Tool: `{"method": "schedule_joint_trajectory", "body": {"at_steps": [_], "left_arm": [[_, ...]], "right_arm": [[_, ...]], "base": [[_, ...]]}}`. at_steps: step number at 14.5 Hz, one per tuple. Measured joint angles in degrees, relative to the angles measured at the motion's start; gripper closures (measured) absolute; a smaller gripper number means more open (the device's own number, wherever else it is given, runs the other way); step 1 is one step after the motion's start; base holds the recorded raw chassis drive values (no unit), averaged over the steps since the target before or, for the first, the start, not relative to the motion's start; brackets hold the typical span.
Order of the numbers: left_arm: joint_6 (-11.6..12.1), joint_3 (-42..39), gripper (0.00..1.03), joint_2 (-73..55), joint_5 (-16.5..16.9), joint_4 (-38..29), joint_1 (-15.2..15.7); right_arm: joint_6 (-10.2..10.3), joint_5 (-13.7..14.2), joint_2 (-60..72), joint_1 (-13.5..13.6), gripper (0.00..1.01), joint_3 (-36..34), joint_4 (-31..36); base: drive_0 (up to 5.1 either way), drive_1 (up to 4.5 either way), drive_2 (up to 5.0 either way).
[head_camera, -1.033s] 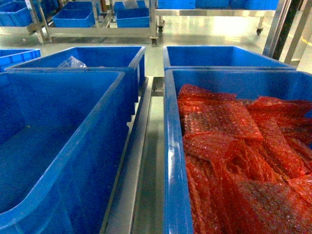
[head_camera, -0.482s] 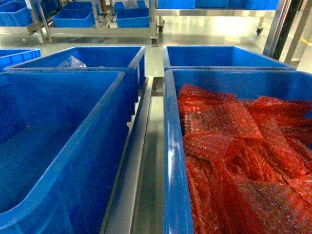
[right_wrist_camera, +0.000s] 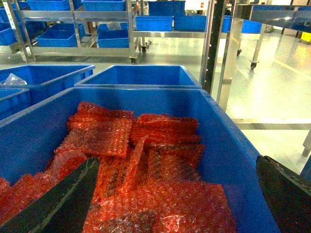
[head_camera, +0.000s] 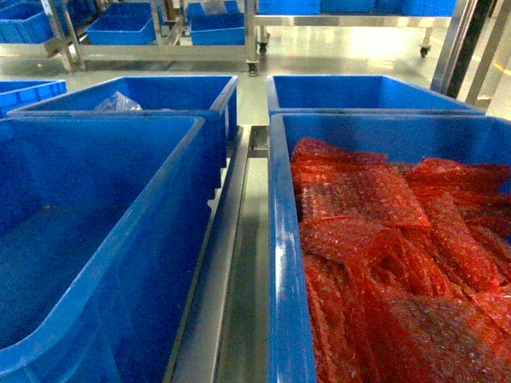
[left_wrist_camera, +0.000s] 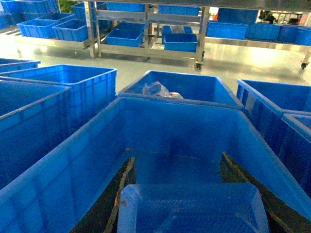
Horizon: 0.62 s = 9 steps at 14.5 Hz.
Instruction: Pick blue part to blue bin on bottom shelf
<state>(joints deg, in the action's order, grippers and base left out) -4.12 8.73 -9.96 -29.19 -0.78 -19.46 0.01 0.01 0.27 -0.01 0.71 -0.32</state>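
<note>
While the left gripper holds the blue part (a thin, stiff-looking tray, probably light and slick) by its edges above an empty bin, the right gripper hangs wide open.

Cut-offs & unclear items

Neither arm is seen in head view. In L wrist view, the dark left gripper fingers are cropped by the bottom edge, w/ a pale translucent blue plastic tray-like part between them, its near end cut off; contact can't be told. In R wrist view, the dark right gripper fingers are cropped at the bottom & right edges. The crumpled clear plastic bag contents can't be made out.
</note>
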Motion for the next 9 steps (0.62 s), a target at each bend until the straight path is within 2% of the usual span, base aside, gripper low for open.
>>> {"method": "schedule_joint_trajectory", "body": {"at_steps": [9], "left_arm": [[0.0, 0.0, 0.60, 0.0, 0.0, 0.0, 0.0]], "right_arm": [[0.0, 0.0, 0.0, 0.0, 0.03, 0.0, 0.0]], "base": [[0.0, 0.00, 0.0]]}}
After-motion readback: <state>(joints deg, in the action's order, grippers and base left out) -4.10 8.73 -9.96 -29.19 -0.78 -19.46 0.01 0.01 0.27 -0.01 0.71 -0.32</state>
